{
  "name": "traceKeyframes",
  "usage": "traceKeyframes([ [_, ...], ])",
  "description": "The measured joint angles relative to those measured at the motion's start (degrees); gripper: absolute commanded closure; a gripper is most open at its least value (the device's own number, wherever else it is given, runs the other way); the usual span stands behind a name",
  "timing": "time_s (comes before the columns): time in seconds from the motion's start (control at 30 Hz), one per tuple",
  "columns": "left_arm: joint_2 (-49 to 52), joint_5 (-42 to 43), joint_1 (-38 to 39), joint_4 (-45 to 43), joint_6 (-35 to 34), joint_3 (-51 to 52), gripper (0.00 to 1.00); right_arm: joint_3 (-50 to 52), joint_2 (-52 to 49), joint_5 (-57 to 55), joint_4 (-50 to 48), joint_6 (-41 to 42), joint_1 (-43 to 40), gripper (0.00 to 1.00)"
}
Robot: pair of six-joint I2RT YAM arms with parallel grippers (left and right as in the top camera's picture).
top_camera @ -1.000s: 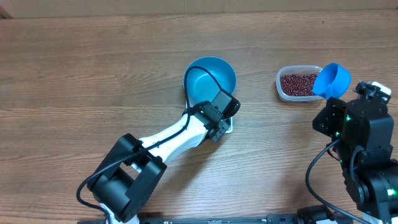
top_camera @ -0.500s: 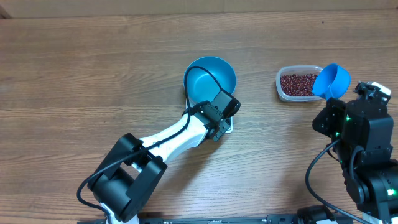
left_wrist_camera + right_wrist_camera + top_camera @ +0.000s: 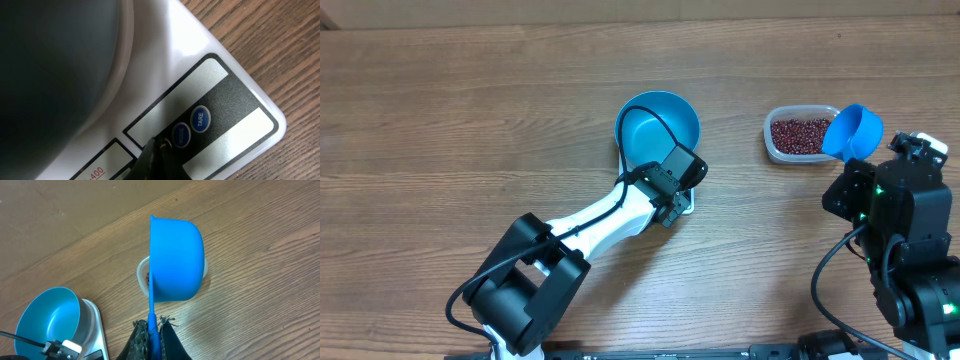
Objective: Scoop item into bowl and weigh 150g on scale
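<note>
The teal-blue bowl (image 3: 658, 125) stands on the white scale (image 3: 165, 60), its inside bare. My left gripper (image 3: 159, 146) is shut, its tips down on the scale's dark panel beside the round MODE button (image 3: 181, 135) and near the TARE button (image 3: 201, 119). In the overhead view the left gripper (image 3: 672, 205) covers most of the scale (image 3: 689, 206). My right gripper (image 3: 154, 326) is shut on the handle of a bright-blue scoop (image 3: 175, 260), held on edge above the clear tub (image 3: 800, 135) of dark red-brown beans (image 3: 798, 133). The scoop hides most of the tub in the right wrist view.
The wooden table (image 3: 470, 120) stretches wide to the left of the bowl. The tub stands to the bowl's right, near the right arm's gripper. A black cable (image 3: 655, 130) loops over the bowl's rim.
</note>
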State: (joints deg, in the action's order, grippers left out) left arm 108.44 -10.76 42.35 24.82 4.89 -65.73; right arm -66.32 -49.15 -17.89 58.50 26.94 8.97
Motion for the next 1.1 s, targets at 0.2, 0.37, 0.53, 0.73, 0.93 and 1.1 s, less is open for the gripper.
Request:
traceKeyframes([
  [0.2,0.0,-0.5,0.0,1.4,0.0,-0.8,0.96,0.0,0.0,0.0,0.0,0.0,0.0,0.96],
  [0.37,-2.3,-0.7,1.3,9.1,0.0,-6.0,0.96,0.0,0.0,0.0,0.1,0.0,0.0,0.96],
  [0.53,-15.3,-0.6,3.5,17.2,-1.6,-16.2,0.96,0.0,0.0,0.1,1.2,0.0,0.0,0.96],
  [0.73,-28.8,-1.1,0.2,33.1,-10.9,-19.7,0.96,0.0,0.0,1.6,2.9,0.0,0.0,0.96],
  [0.93,-28.7,-1.3,-3.9,44.0,-20.6,-19.1,0.6,0.0,0.0,3.4,3.0,0.0,0.0,0.96],
  [1.1,-28.7,-1.3,-4.0,44.2,-22.6,-19.1,0.0,0.0,0.0,5.1,3.0,0.0,0.0,0.96],
])
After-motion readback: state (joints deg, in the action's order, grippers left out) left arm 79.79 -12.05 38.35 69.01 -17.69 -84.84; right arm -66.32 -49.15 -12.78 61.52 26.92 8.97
